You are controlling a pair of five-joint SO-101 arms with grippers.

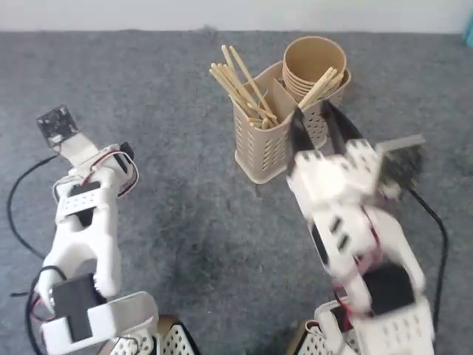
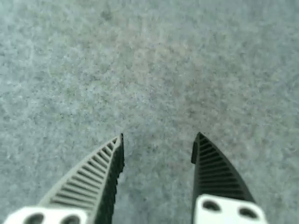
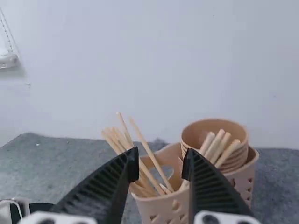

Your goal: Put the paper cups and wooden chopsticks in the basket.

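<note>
"Was the job done?"

"I think so, or nearly; the paper cups (image 1: 314, 63) sat stacked in one side of the basket (image 1: 259, 157); the wooden chopsticks (image 1: 240, 83) stood in the other side; a few sticks leaned in front of the cups."

"And the grippers?"

"The right gripper (image 3: 161, 157) was just beside the basket, open a little, holding nothing; the left gripper (image 2: 160, 140) hung well apart over the grey mat (image 1: 185, 222), open wide, empty too."

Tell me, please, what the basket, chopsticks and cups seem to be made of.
Basket: probably moulded plastic, matte beige, judging by its even perforated walls. Chopsticks: pale bare wood, seemingly unvarnished. Paper cups: brown matte paper, likely, with thin stacked rims.
</note>
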